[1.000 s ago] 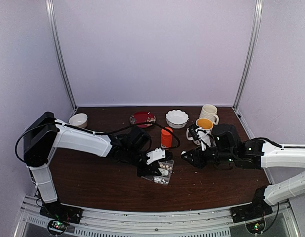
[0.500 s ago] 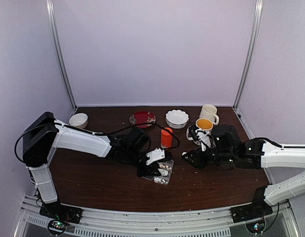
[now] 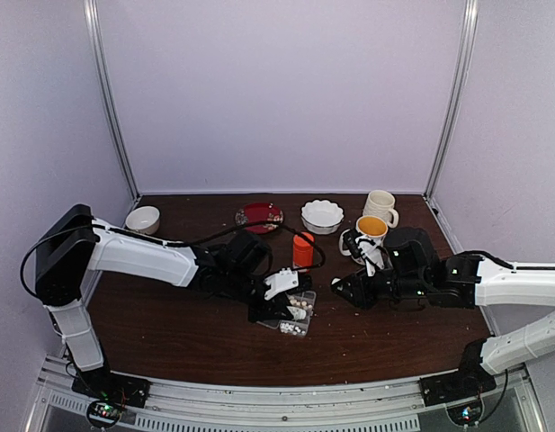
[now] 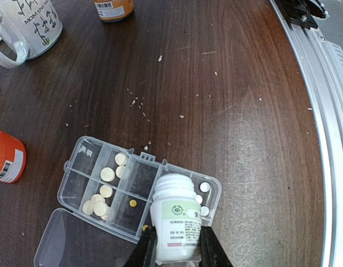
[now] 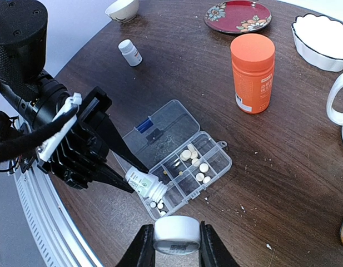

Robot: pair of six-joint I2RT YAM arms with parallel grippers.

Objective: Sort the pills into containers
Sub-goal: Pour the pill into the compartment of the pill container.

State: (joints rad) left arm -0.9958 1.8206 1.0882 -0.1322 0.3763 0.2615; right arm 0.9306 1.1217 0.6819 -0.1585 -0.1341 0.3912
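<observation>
The clear pill organizer [image 4: 96, 158] [image 5: 215, 167] [image 3: 301, 312] lies open on the dark table, lid flat beside it. White and pale yellow pills [image 4: 107, 174] [image 5: 200, 167] sit in several of its cells, the containers. My left gripper [image 4: 178, 238] [image 3: 273, 300] is shut on a small white bottle [image 4: 175, 214] [image 5: 142, 182], uncapped and tipped with its mouth over a corner cell that holds several white pills [image 4: 204, 187]. My right gripper [image 5: 176, 236] [image 3: 338, 288] hovers just right of the organizer, shut on a white bottle cap [image 5: 177, 232].
An orange bottle [image 3: 303, 250] [image 5: 252, 72] stands behind the organizer. Two mugs [image 3: 372, 229], a white scalloped bowl [image 3: 322, 216], a red plate [image 3: 259, 216] and a small bowl [image 3: 143, 219] line the back. Another small white bottle [image 5: 130, 53] stands far left. Crumbs dot the table.
The left arm's rear link has shifted slightly to the left. Both grippers, the bottle and the cap stay where they were.
</observation>
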